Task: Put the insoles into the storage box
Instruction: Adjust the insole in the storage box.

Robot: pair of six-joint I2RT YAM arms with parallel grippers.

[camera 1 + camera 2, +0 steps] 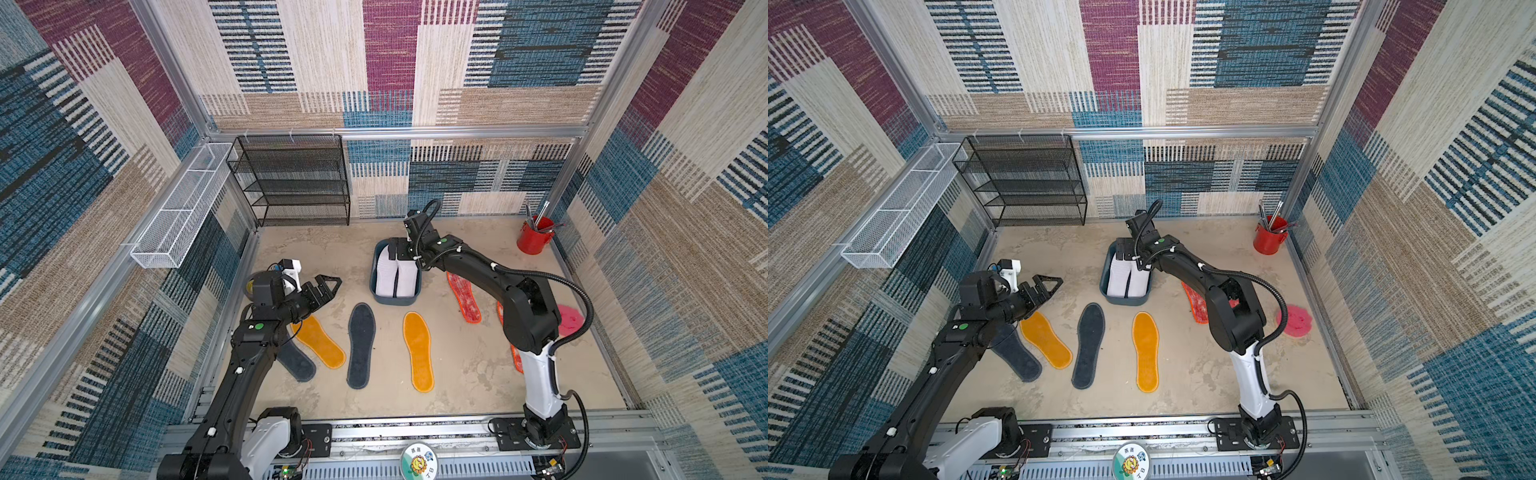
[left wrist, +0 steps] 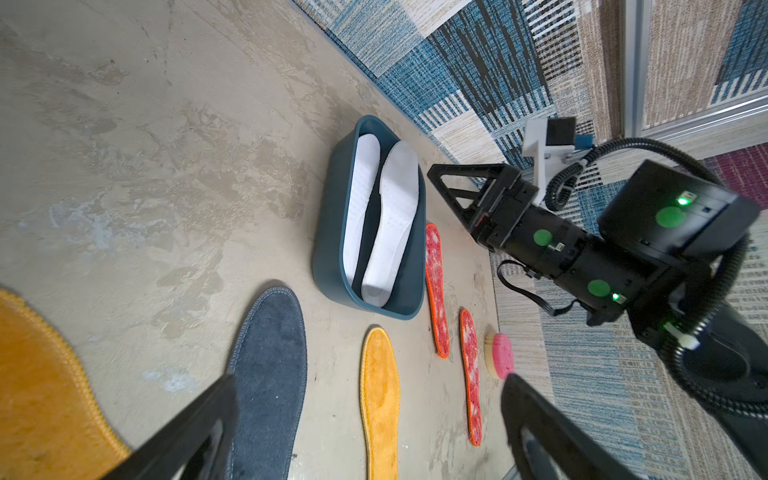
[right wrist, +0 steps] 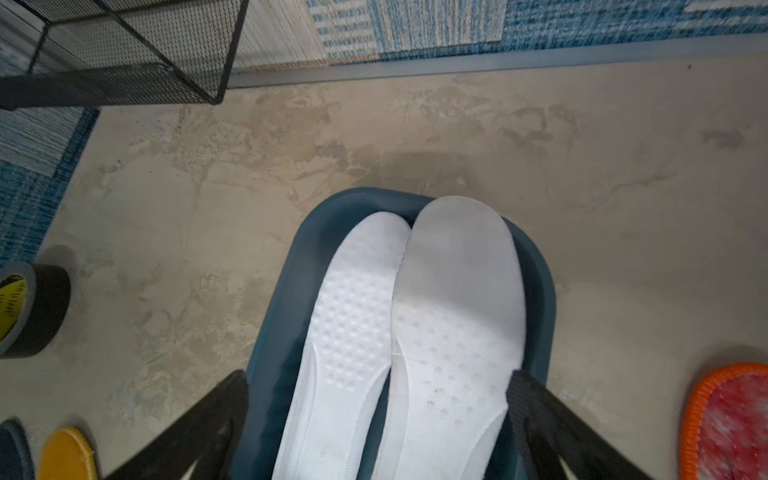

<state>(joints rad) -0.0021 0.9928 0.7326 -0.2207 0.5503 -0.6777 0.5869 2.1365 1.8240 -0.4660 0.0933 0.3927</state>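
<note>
Two white insoles (image 1: 386, 274) (image 3: 457, 291) lie side by side in the teal storage box (image 1: 375, 266) (image 2: 332, 216). My right gripper (image 1: 397, 249) (image 3: 378, 378) hovers open over the box's far end, its jaws straddling the insoles and holding nothing. On the floor lie two orange insoles (image 1: 318, 340) (image 1: 419, 351), two dark grey ones (image 1: 360, 351) (image 1: 297, 361), and two red-white mottled ones (image 1: 464, 299) (image 1: 516, 361), the latter partly hidden by my right arm. My left gripper (image 1: 322, 286) (image 2: 368, 380) is open and empty, raised left of the box.
A black mesh rack (image 1: 291, 183) stands at the back wall and a white wire basket (image 1: 178, 208) hangs on the left wall. A red tool cup (image 1: 535, 239) is in the back right corner. A pink round object (image 1: 570, 320) lies right, a tape roll (image 3: 29, 311) left.
</note>
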